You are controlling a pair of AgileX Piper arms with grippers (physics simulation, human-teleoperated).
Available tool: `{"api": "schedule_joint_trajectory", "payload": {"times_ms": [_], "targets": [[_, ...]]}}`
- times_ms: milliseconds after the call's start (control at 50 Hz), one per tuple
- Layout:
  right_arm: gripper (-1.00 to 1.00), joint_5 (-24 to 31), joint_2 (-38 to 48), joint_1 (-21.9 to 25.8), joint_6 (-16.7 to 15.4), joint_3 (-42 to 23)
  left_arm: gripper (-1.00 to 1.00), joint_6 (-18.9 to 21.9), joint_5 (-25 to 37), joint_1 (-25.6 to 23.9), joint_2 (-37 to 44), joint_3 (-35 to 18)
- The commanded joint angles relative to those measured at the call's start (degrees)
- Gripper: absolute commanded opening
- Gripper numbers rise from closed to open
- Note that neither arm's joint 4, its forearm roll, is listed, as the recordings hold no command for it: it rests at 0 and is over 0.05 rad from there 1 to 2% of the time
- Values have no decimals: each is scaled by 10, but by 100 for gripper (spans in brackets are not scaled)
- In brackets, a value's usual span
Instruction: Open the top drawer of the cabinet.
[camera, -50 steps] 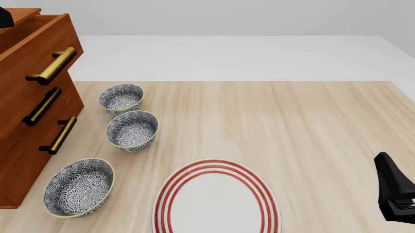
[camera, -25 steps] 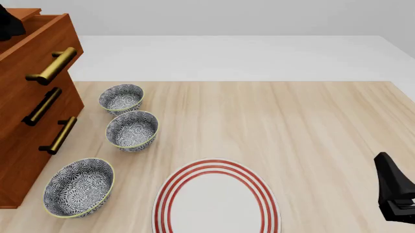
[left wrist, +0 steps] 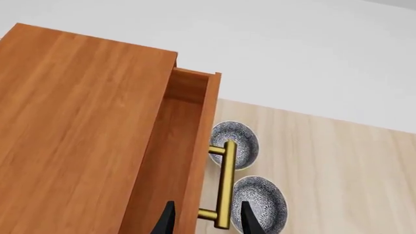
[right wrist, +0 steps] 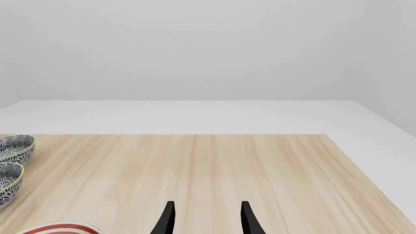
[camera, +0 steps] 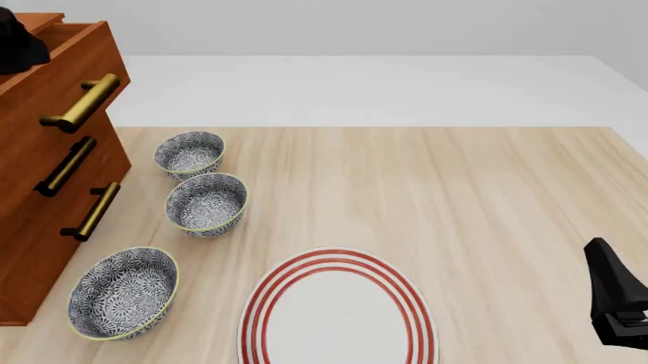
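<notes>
The cabinet (camera: 41, 197) stands at the table's left edge. Its top drawer (camera: 61, 72) is pulled out a little, and its brass bar handle (camera: 81, 102) sticks forward. In the left wrist view the drawer (left wrist: 188, 146) shows a gap behind its front panel, with the handle (left wrist: 224, 185) beside it. My left gripper (left wrist: 206, 224) is open above the drawer, its fingertips (left wrist: 167, 222) either side of the drawer front and handle, holding nothing. In the front view only a black part of it (camera: 15, 42) shows at the top left. My right gripper (right wrist: 206, 222) is open and empty, low at the right (camera: 618, 303).
Three patterned bowls (camera: 190, 154), (camera: 206, 203), (camera: 123, 292) stand in a row in front of the cabinet. A white plate with red rings (camera: 338, 311) lies at the front middle. Two lower drawer handles (camera: 63, 168), (camera: 91, 212) jut from the cabinet.
My left gripper has come further into the front view's top left corner, over the drawer. The drawer, bowls and right arm have not moved.
</notes>
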Motion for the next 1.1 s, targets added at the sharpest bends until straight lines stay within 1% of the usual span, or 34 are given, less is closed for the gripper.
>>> {"api": "schedule_joint_trajectory", "payload": {"times_ms": [20,220,380,600,720,1100], "targets": [[100,0,0,0,0,0,100,-5,-8,4,14,0],[100,0,0,0,0,0,100,-5,-15,13,30,-2],[100,0,0,0,0,0,100,-3,-22,11,39,2],[100,0,0,0,0,0,100,-10,-29,-3,58,10],[100,0,0,0,0,0,100,-12,-31,-21,72,19],[100,0,0,0,0,0,100,-19,-40,-36,91,24]]}}
